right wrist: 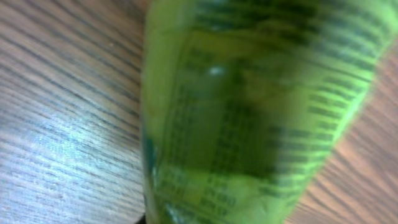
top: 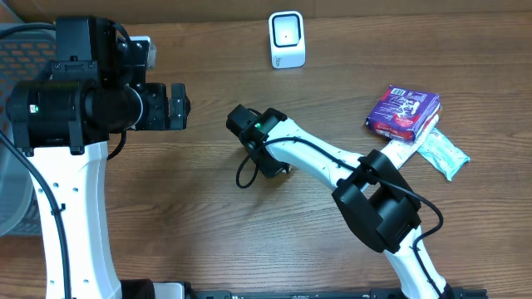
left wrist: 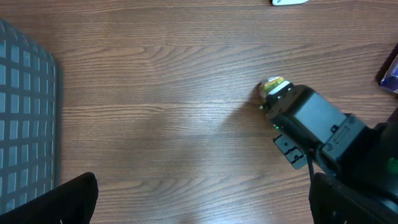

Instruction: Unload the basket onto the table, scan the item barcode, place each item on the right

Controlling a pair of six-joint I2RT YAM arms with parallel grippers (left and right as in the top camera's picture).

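Note:
A green printed packet (right wrist: 249,118) fills the right wrist view, blurred and very close, lying over the wooden table. Its yellow-green end (left wrist: 273,84) pokes out from the tip of my right gripper (left wrist: 275,98), which is shut on it. From overhead the packet is hidden under that gripper (top: 241,124) near the table's middle. The white scanner (top: 287,39) stands upright at the far edge. My left gripper (left wrist: 202,208) hangs open over bare wood, nothing between its fingers, left of the right gripper (top: 179,105).
A purple pack (top: 405,112) lies at the right on a white item (top: 397,154), with a pale green sachet (top: 442,154) beside it. A grey mesh basket (left wrist: 25,124) sits at the left edge.

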